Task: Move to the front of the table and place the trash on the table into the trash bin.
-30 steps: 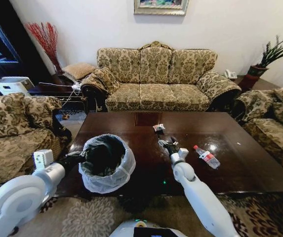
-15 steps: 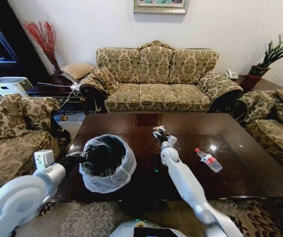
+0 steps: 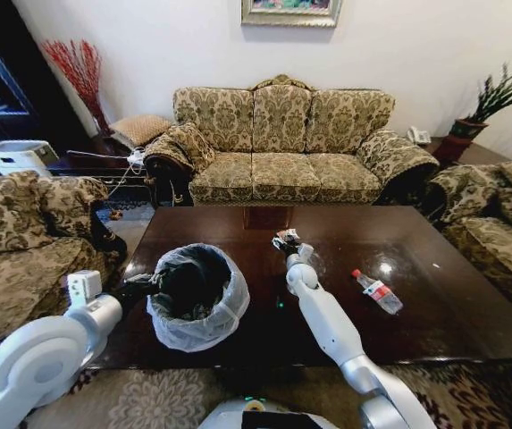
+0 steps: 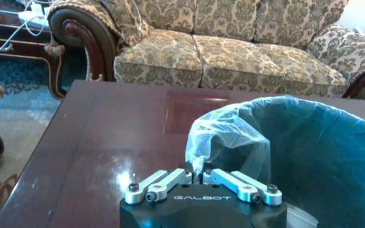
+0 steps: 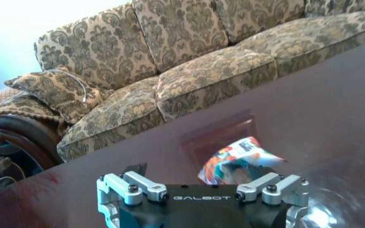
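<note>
The trash bin [image 3: 196, 295], dark with a whitish bag over its rim, stands on the dark wooden table [image 3: 434, 259] near its front left. My left gripper [image 3: 144, 288] is shut on the bag at the bin's rim [image 4: 227, 137], fingers pinched together at the gripper [image 4: 198, 167]. My right arm stretches over the table's middle; its gripper [image 3: 288, 246] is open at a small colourful wrapper [image 3: 282, 235]. In the right wrist view the wrapper [image 5: 239, 159] lies just ahead of the spread gripper [image 5: 198, 173]. A clear bottle [image 3: 377, 290] with a red cap lies to the right.
A patterned sofa [image 3: 282, 143] stands behind the table, with armchairs at the left [image 3: 14, 241] and right [image 3: 497, 214]. A potted plant [image 3: 488, 107] sits at the back right. A patterned rug [image 3: 148, 393] lies before the table.
My right arm has reached farther across the table, from near the middle up to the wrapper. The left gripper still holds the bin's rim in the same place.
</note>
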